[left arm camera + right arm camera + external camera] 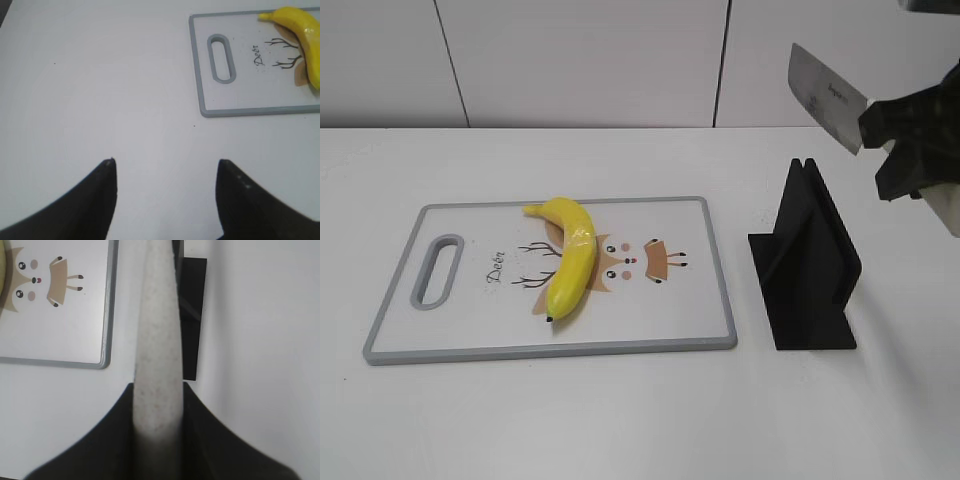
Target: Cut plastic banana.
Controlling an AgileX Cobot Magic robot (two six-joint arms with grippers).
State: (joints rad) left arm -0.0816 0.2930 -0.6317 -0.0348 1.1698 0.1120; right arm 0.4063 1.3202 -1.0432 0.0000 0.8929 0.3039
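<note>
Right tool (157,405) is clamped on the knife (825,95) handle, blade held high above the black stand (805,265). The plastic banana (568,260) lies well off to its left on the cutting board (700,300), long axis running front-to-back. Left tool (162,200) hangs open over bare counter (100,90), banana ahead to its right, so I'd guess the right arm swings left.

Plastic banana (571,256): glossy bright yellow, curved, dark tip, stubby stem. Intact, lying flat. Located well left of and below the right jaws; ahead-right of the left jaws.
</note>
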